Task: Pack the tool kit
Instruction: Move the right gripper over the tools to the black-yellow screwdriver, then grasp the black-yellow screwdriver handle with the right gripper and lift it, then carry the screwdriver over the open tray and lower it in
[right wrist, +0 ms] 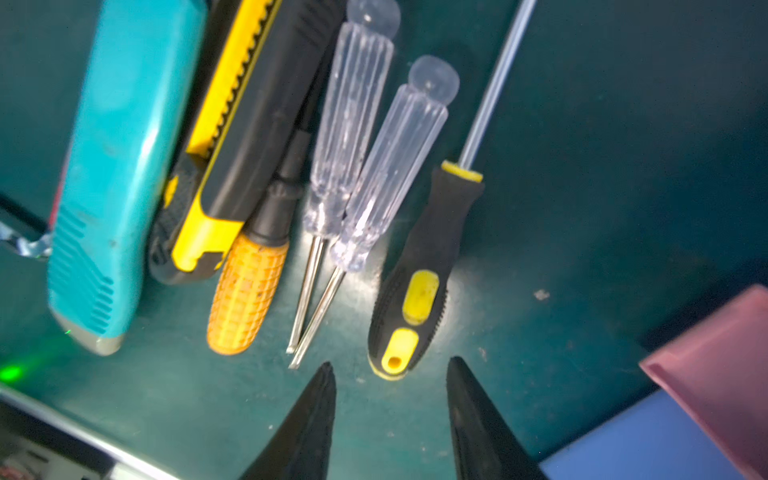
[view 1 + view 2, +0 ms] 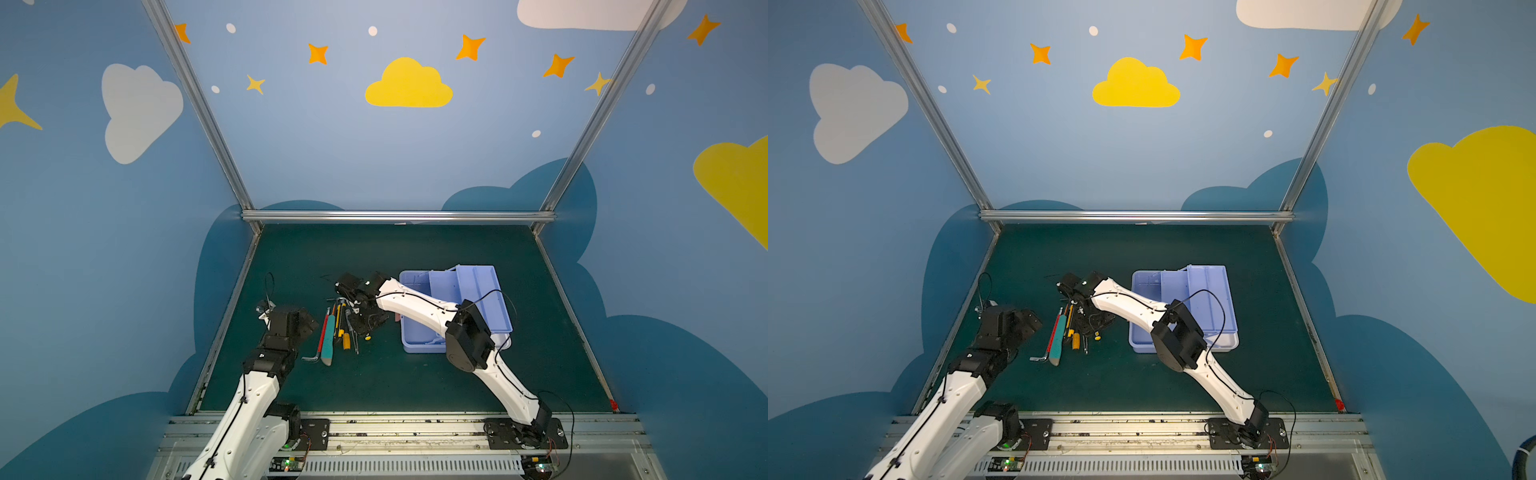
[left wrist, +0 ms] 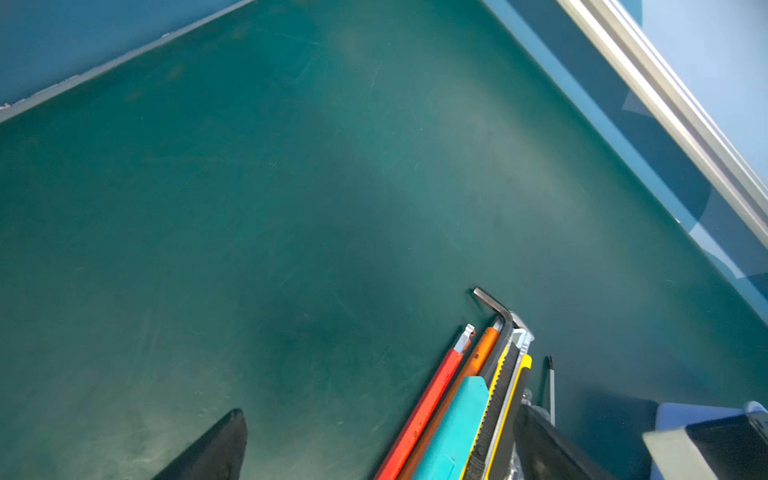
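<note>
The tool kit (image 2: 415, 332) (image 2: 1142, 336) stands open on the right of the mat, lavender base and raised trays (image 2: 482, 291); its pink handle (image 1: 715, 353) shows in the right wrist view. A row of tools lies left of it: teal knife (image 2: 329, 338) (image 1: 120, 166), yellow-black knife (image 1: 232, 124), orange-handled screwdriver (image 1: 249, 291), two clear-handled screwdrivers (image 1: 353, 116), black-yellow screwdriver (image 1: 419, 282), red tool (image 3: 428, 403), hex key (image 3: 494, 307). My right gripper (image 2: 369, 330) (image 1: 390, 365) hovers open over the row, empty, tips by the black-yellow screwdriver's butt. My left gripper (image 2: 305, 322) (image 3: 380, 411) stands wide open beside the row.
A silver L-shaped key (image 2: 309, 358) lies at the near end of the row. Aluminium rails (image 2: 399, 216) and blue walls bound the green mat (image 2: 374, 382). My right arm (image 2: 415, 303) crosses over the box's left part.
</note>
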You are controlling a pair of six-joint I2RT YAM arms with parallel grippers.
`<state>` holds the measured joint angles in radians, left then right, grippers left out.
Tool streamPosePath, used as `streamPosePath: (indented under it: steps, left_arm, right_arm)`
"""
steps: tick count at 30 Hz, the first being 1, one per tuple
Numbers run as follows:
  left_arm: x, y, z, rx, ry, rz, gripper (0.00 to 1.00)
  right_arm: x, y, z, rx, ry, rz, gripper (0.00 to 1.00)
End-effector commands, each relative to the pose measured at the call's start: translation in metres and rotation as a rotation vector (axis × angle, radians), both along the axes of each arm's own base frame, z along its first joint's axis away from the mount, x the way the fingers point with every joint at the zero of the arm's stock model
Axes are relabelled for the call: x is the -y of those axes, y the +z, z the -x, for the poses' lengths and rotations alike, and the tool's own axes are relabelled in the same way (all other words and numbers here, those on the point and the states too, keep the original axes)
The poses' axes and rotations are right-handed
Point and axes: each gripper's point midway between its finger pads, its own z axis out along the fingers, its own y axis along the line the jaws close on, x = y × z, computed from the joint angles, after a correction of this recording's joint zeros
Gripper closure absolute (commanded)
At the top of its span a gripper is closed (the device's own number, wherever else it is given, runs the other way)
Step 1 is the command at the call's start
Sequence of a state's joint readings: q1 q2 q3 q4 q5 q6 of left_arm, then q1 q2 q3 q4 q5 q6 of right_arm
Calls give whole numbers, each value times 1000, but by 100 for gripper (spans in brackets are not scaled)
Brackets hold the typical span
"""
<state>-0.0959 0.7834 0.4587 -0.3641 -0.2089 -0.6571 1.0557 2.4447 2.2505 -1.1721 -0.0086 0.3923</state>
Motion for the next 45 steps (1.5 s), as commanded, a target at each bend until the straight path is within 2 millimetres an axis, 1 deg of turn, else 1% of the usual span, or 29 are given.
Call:
streamPosePath:
  steps: [1, 8, 10, 13, 17, 20, 22, 23, 26, 29, 31, 32, 34, 39, 43, 45]
  left_arm:
    - [1, -4, -1, -1, 1, 16, 0]
    - [2, -4, -3, 4, -8, 24, 0]
    - [3, -6, -4, 2, -12, 21, 0]
    - [2, -7, -5, -3, -13, 14, 0]
    - [4, -8, -7, -3, -21, 19, 0]
    - [5, -8, -8, -5, -31, 22, 0]
    - [8, -8, -9, -8, -42, 27, 0]
    - [8, -8, -9, -8, -45, 29, 0]
    - [9, -7, -10, -8, -53, 25, 0]
    - [8, -5, -12, -6, -51, 19, 0]
    - [9, -5, -13, -10, -55, 22, 0]
    - [10, -4, -13, -11, -59, 27, 0]
    - [10, -5, -12, -25, -62, 27, 0]
    - [11, -6, -11, -41, -62, 35, 0]
    - [14, -8, -11, -49, -74, 48, 0]
    - [14, -9, -10, -58, -74, 44, 0]
  right_arm:
    - [12, -11, -1, 3, -23, 77, 56]
    - [5, -21, 0, -29, -47, 60, 56]
    - [6, -24, -1, -30, -60, 67, 57]
    - [11, -27, -4, -35, -87, 81, 63]
    - [18, -24, -9, -43, -112, 84, 76]
    - [21, -14, -15, -27, -116, 71, 89]
    - [22, 1, -20, 1, -106, 52, 98]
    - [24, 8, -22, 12, -103, 47, 100]
    - [35, 39, -29, 51, -91, 21, 100]
    - [52, 71, -33, 73, -79, -31, 100]
    - [66, 86, -34, 62, -88, -70, 100]
    - [78, 96, -36, 59, -105, -91, 100]
    - [102, 108, -42, 63, -140, -110, 100]
    - [173, 126, -54, 94, -247, -109, 100]
    - [226, 129, -56, 126, -335, -59, 100]
    - [247, 127, -54, 122, -380, -45, 100]
